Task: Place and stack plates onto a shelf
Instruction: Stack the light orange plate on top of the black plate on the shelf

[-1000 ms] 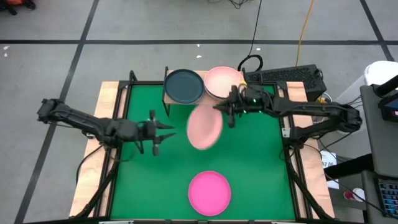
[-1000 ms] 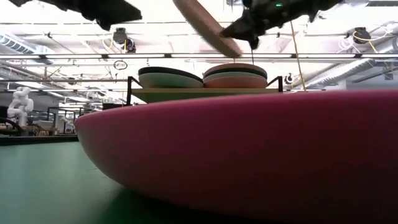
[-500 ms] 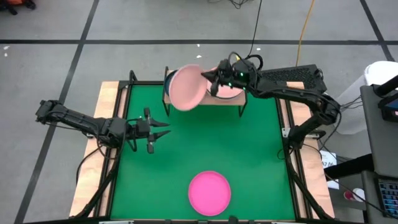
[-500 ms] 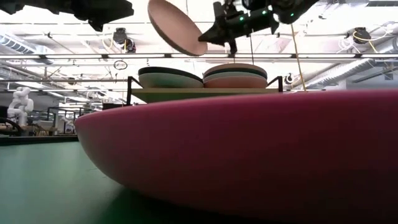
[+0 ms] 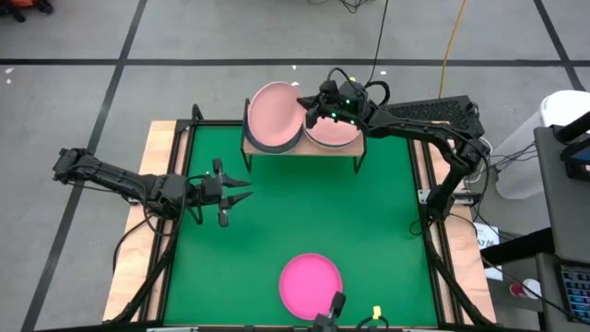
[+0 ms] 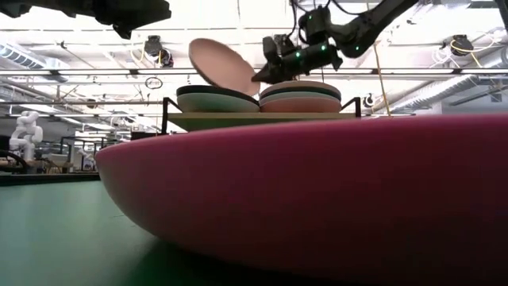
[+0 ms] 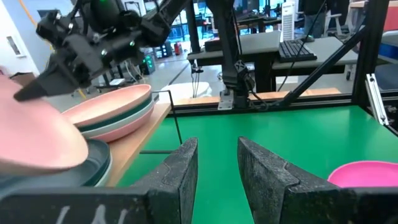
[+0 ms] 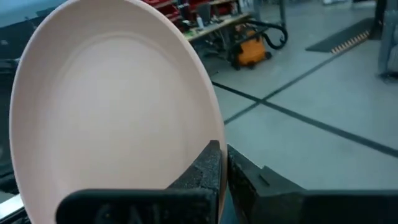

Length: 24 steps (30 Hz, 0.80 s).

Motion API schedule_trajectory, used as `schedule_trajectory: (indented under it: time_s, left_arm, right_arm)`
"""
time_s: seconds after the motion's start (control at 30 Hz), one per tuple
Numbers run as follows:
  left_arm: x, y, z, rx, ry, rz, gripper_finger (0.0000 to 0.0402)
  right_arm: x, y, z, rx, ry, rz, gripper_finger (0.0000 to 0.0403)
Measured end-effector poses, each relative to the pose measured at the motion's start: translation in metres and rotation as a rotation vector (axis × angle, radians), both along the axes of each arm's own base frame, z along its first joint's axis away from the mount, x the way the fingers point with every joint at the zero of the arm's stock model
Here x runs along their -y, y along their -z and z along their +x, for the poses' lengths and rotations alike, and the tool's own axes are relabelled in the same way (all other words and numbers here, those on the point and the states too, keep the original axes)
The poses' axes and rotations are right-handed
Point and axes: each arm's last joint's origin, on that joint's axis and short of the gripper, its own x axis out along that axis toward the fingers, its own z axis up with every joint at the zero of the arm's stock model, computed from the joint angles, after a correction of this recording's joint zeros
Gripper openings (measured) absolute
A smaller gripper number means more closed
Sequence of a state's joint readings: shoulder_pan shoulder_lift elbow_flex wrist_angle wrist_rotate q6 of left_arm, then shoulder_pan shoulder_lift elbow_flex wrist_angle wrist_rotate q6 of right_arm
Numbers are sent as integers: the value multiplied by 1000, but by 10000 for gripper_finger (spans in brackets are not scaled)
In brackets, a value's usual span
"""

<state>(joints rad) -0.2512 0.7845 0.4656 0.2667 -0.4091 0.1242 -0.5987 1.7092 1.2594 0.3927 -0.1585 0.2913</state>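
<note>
A light pink plate (image 5: pixel 274 115) hangs tilted over the left stack on the shelf (image 5: pixel 304 150), held by my right gripper (image 5: pixel 310 114), which is shut on it. The left stack (image 6: pixel 216 98) shows a dark grey-teal plate on a pale one. The right stack (image 6: pixel 300 96) of pink and dark plates sits beside it on the board (image 6: pixel 262 119). A magenta plate (image 5: pixel 311 285) lies flat on the green mat near the near edge. My left gripper (image 5: pixel 238 192) hovers open over the mat's left half, far from every plate. My right gripper pinches the light pink plate's rim (image 8: pixel 210 127) on the side facing the right stack, one finger (image 8: pixel 205 168) over its hollow face and one behind. It comes from the table's right, nearly level. The plate is tilted, left edge (image 6: pixel 194 46) high; whether its low edge touches the stack, I cannot tell.
The shelf stands at the mat's far edge on black legs (image 5: pixel 359 164). Wooden strips (image 5: pixel 164 148) border the green mat (image 5: pixel 369 231). A keyboard (image 5: pixel 424 111) lies off the table's right side, toward the near end. Bare mat lies between the shelf and the magenta plate.
My right gripper has carried the light pink plate from above the mat's middle toward the far edge, over the shelf, then down above the left stack. The plate has turned from hanging steeply to lying flatter, hollow face up, and now covers the dark plate from above.
</note>
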Motion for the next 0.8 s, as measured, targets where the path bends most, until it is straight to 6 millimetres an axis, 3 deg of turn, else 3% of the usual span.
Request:
schedule_trajectory:
  time_s: [0.27, 0.57, 0.7, 0.8]
  left_arm:
    - [0, 0, 0, -3, 0, 1, 120]
    - [0, 0, 0, -3, 0, 0, 120]
    - [0, 1, 0, -8, 0, -5, 120]
    - [0, 1, 0, -9, 1, -10, 120]
  right_arm:
    - [4, 12, 4, -22, -25, 18, 23]
    - [3, 10, 4, -9, -66, 1, 98]
    - [0, 1, 3, 44, -153, -12, 127]
    - [-10, -19, -2, 95, -213, -69, 137]
